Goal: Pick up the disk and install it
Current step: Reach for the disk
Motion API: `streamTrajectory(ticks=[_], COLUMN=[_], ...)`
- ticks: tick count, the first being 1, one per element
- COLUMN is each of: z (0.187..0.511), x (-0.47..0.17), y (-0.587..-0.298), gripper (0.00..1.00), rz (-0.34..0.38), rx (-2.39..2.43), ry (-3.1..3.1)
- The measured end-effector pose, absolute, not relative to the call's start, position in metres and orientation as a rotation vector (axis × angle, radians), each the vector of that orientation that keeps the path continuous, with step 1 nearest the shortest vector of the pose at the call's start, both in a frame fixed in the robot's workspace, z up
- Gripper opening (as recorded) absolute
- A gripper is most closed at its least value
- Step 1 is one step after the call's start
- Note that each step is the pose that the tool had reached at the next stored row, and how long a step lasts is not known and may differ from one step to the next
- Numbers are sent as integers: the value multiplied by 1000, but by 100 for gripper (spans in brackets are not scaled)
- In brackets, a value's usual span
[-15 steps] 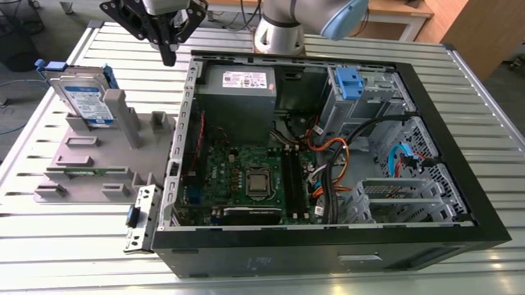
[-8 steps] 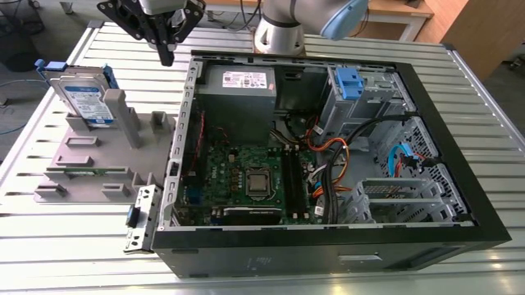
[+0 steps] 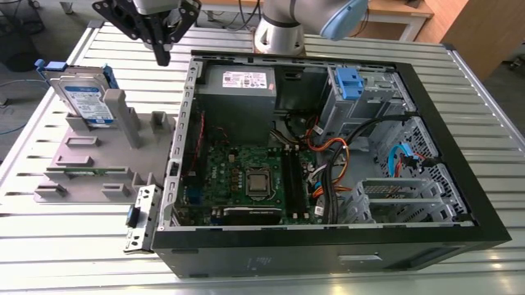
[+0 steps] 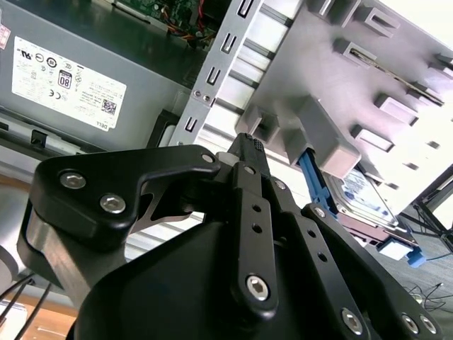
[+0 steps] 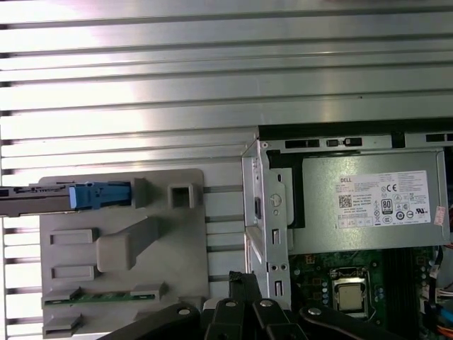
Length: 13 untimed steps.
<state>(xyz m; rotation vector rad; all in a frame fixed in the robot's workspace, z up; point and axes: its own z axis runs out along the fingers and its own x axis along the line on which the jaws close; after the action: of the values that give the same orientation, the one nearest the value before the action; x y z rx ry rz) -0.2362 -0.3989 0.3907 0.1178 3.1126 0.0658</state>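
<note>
Here, at the exterior view's left, the disk [image 3: 86, 101] stands upright on its edge in a slot at the far end of a grey fixture [image 3: 90, 166] that lies flat on the slatted metal bench [image 3: 82, 270]. Its white-and-blue label faces the camera and its blue carrier frame runs around its edges. Nothing grips it. Nearer the camera, a thin green board [image 3: 82, 171] sits in another slot of the same fixture.

Next along, the gripper [image 3: 162, 55] hangs above the bench, over the gap between the fixture and the open computer case [image 3: 328, 258], well apart from the disk. Its fingers are pressed together with nothing between them. The second wrist view shows the closed gripper [image 4: 248, 145] with the disk [image 4: 364, 198] beyond it in the fixture. In the first wrist view the disk [image 5: 42, 198] appears edge-on.

Further right, the case lies on its side with its interior exposed. A grey power supply [image 3: 242, 92] with a white sticker fills the far corner, and the motherboard [image 3: 246, 178] lies below it. Towards the exterior view's right, a blue latch [image 3: 348, 83] sits on the metal drive cage, and a bundle of cables [image 3: 345, 153] crosses the case.
</note>
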Motion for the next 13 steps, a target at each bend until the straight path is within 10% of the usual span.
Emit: streamTrajectory(ticks=[13], z=[391], x=[-240], y=[-399], gripper=[11], rz=[66], rx=[118], ry=[3113])
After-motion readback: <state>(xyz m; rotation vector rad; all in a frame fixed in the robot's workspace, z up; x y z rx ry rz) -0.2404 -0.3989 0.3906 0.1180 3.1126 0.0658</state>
